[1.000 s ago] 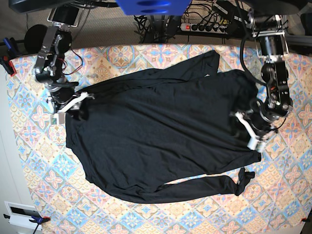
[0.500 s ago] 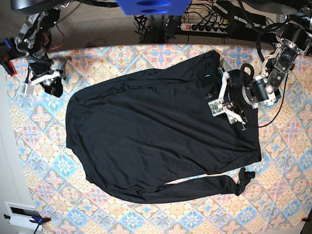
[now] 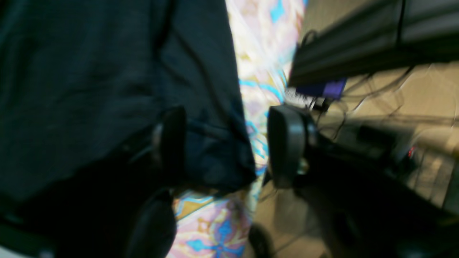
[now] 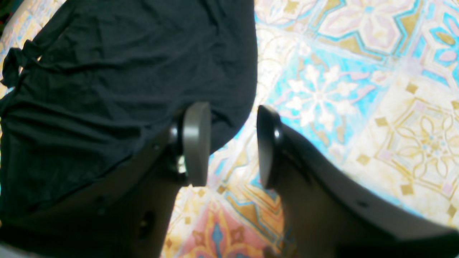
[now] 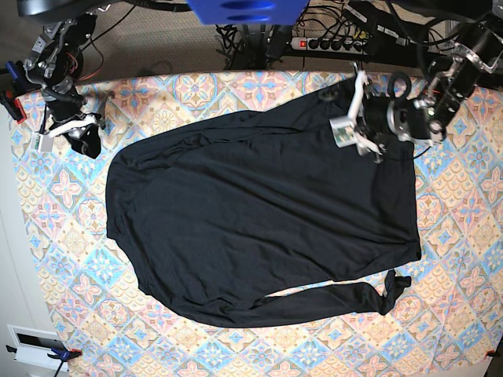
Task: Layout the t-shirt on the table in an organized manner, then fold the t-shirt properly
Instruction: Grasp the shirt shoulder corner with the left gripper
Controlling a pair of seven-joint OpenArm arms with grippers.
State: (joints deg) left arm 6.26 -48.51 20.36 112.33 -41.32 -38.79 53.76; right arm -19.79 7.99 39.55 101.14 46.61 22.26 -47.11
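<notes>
One t-shirt, one table, two tools.

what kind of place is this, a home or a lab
Most likely a robot lab or workshop bench, not a home. A power strip and tangled cables lie behind the table, two robot arms work over it, and one black t-shirt is spread out as the test piece.

The view was blurred. The left gripper had its jaws apart, with the edge of the black shirt lying between them over the patterned table, though no grip on it could be made out. Beyond the table edge ran a dark beam and cables.
</notes>
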